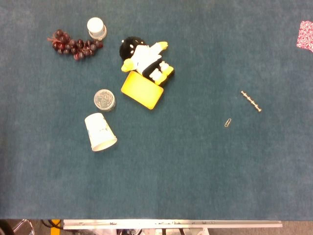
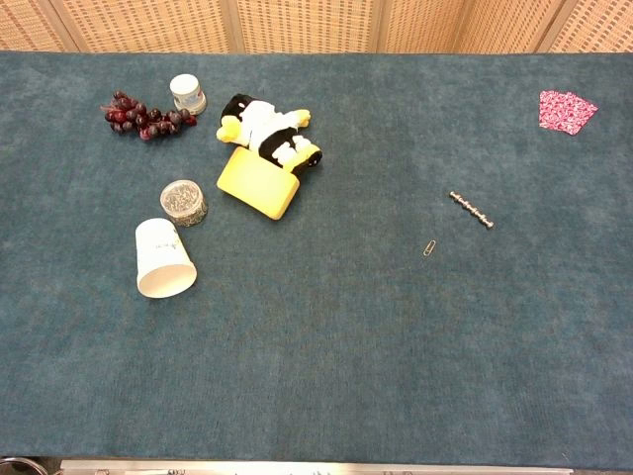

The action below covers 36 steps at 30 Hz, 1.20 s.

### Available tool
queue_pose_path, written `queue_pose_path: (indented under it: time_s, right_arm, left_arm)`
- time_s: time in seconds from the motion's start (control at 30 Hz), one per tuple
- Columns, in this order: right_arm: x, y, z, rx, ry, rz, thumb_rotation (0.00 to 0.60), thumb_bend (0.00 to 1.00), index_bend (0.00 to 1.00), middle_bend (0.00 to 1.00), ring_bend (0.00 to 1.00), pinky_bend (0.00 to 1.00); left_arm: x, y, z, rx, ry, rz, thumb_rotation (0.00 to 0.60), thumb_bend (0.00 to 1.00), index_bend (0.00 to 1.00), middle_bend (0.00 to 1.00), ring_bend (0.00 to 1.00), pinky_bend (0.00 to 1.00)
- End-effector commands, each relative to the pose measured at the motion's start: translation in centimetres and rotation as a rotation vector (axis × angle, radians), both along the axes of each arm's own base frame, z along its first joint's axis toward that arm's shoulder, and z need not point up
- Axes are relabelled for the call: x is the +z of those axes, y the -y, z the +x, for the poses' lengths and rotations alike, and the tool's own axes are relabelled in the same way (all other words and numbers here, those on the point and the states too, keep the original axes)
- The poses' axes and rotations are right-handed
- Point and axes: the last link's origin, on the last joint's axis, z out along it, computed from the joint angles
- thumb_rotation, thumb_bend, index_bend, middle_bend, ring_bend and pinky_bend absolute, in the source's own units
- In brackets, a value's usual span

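Neither hand shows in the head view or the chest view. On the blue-green cloth at the left lies a white paper cup [image 1: 100, 131] [image 2: 163, 258] on its side, mouth toward the front. Just behind it stands a small round clear tub of paper clips [image 1: 104, 99] [image 2: 183, 201]. A yellow tray [image 1: 142, 90] [image 2: 258, 182] lies beside it, with a black, white and yellow plush penguin [image 1: 144, 58] [image 2: 263, 127] resting against its far edge. A bunch of dark red grapes [image 1: 73, 45] [image 2: 144, 116] and a small white jar [image 1: 97, 28] [image 2: 187, 93] sit at the far left.
A single paper clip [image 1: 228, 122] [image 2: 429, 247] and a short beaded metal chain [image 1: 251, 101] [image 2: 471, 210] lie right of centre. A pink patterned cloth piece [image 1: 305, 35] [image 2: 565, 109] sits at the far right. The table's metal front edge [image 1: 171, 224] runs along the bottom.
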Motion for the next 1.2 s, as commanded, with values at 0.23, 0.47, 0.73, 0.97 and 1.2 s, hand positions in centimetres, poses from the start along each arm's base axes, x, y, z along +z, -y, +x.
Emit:
queue_pose_path:
  time_s: [0.23,0.47,0.73,0.97,1.2]
  right_arm:
    - [-0.4,0.7,0.9,0.04,-0.001,0.025,0.6,0.22,0.12,0.27,0.19,0.26]
    - [-1.1,2.9,3.0,0.123,-0.012,0.092,0.6,0.22,0.12,0.27,0.19,0.26]
    - [-3.4,6.1,5.9,0.175,-0.101,0.15,0.6,0.21,0.21,0.51,0.59,0.7]
    - [-6.6,8.5,7.7,0.161,-0.205,0.265,0.6,0.14,0.26,0.89,0.93,1.0]
    - [-10.0,10.4,8.2,0.106,-0.238,0.416,0.6,0.21,0.27,1.0,1.0,1.0]
  left_arm:
    - [-0.2,0.1,-0.2,0.007,-0.001,-0.008,0.6,0.31,0.0,0.0,0.01,0.0]
    - [-0.2,0.1,-0.3,0.004,0.002,-0.008,0.6,0.31,0.0,0.0,0.01,0.0]
    - [-0.4,0.4,-0.8,0.02,0.009,-0.011,0.6,0.31,0.0,0.0,0.01,0.0]
    - [-0.7,0.3,-1.1,0.022,0.011,-0.02,0.6,0.31,0.0,0.01,0.01,0.0]
    - [-1.2,0.2,-1.1,0.014,0.021,-0.034,0.6,0.31,0.0,0.01,0.01,0.0]
